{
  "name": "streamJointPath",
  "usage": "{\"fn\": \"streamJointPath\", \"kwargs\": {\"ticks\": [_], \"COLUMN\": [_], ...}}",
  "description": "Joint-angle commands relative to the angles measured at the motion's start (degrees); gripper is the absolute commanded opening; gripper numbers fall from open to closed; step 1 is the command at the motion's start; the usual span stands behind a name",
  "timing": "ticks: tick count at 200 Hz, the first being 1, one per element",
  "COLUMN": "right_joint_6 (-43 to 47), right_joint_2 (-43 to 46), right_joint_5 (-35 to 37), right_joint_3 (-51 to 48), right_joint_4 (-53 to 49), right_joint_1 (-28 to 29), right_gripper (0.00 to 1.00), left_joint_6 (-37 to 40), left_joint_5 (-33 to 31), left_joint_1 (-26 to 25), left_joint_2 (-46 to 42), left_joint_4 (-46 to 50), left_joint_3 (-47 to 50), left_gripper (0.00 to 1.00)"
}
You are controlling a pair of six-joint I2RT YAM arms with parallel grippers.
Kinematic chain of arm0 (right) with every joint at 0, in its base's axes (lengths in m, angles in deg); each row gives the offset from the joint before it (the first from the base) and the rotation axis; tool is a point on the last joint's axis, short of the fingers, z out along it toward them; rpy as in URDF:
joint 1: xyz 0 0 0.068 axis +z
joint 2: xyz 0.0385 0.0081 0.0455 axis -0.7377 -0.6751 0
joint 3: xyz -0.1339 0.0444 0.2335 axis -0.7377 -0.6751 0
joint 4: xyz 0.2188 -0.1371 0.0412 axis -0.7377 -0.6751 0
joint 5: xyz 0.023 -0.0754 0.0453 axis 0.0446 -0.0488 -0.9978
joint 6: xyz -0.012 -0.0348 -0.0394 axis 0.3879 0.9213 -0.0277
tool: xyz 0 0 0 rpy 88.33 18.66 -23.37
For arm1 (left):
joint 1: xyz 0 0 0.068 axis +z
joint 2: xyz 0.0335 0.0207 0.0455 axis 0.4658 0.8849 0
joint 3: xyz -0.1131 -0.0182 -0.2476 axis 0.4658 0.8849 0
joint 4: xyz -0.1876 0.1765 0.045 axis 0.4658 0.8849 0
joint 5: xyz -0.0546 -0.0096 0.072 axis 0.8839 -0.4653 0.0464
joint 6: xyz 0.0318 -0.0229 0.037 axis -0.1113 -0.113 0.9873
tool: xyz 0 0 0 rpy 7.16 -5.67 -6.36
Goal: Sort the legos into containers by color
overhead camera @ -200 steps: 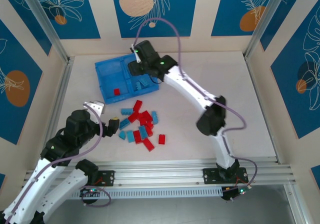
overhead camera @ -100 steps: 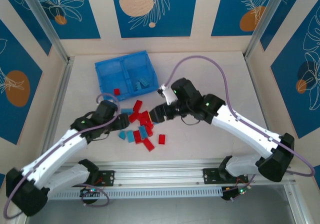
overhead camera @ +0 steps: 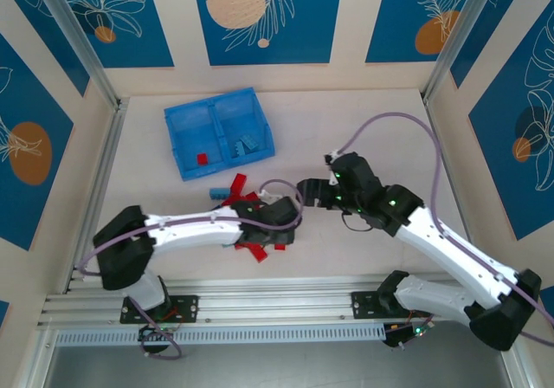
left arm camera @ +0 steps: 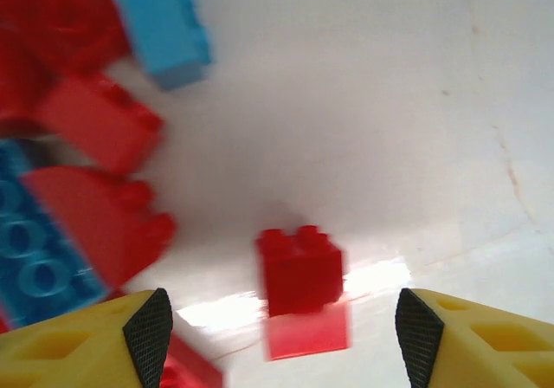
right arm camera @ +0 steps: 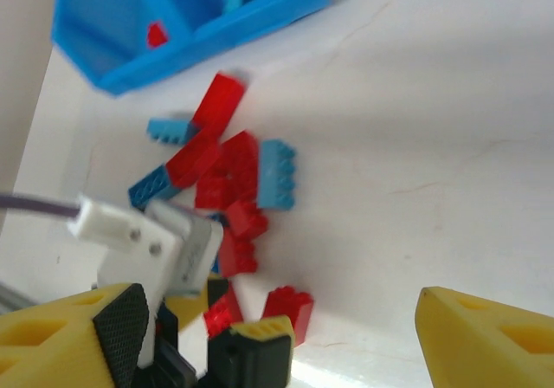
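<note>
Left gripper is low over the table, fingers spread, with one red brick on the table between the pads, untouched; the other loose legos, red and blue mixed, lie just left of it in the wrist view. Right gripper hovers near the right side of the pile, fingers wide apart and empty. Bin sits behind the pile at the back left of the table, one red lego in its left compartment and a few blue ones in the right.
</note>
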Motion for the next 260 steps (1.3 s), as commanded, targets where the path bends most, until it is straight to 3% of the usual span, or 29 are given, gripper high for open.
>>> {"fn": "streamJointPath", "kwargs": {"ticks": [1,22,77,104,138,165,193,230,243,260], "right_joint_6": [-4.4,-4.6,-4.6,-4.4,-4.0,-1.9,-1.7,-2.1,-1.8,-1.2], "right_joint_2": [4.3,7.3,10.1,9.8,9.9,10.5,10.4,10.4,10.5,10.5], "right_joint_5": [2.7,2.2,1.8,1.1,-2.3,-8.4,-11.5,-11.0,-10.9,-10.3], "right_joint_3": [-2.3,-3.7,-4.7,-5.1,-4.8,-5.6,-6.4,-6.5,-6.0,-5.5], "right_joint_4": [-0.6,-1.8,-3.7,-2.9,-1.4,3.2,6.2,6.0,5.5,4.2], "right_joint_1": [-2.3,-4.2,-5.7,-6.3,-6.7,-6.6,-6.0,-5.4,-5.1,-4.9], "right_gripper": [0.83,0.83,0.83,0.83,0.83,0.82,0.82,0.82,0.82,0.82], "left_joint_6": [-1.2,-0.3,0.3,-0.2,2.3,8.7,16.1,21.5,22.1,21.6], "left_joint_5": [-1.9,-2.0,0.3,-1.6,-8.5,-12.7,-15.9,-25.6,-24.5,-18.0], "left_joint_1": [-1.0,-1.0,-2.0,-2.2,-0.4,6.1,18.0,32.8,36.9,42.0], "left_joint_2": [4.0,7.7,12.7,9.2,0.3,-6.4,-9.8,-2.9,0.6,5.7], "left_joint_4": [0.1,-0.8,-2.0,-1.4,3.3,5.9,6.4,4.8,2.6,1.2], "left_joint_3": [-2.1,-2.6,-3.8,-3.2,-4.7,-6.9,-9.7,-15.0,-16.7,-19.8], "left_gripper": [0.70,0.67,0.37,0.26,0.23,0.23,0.23,0.23,0.23,0.23]}}
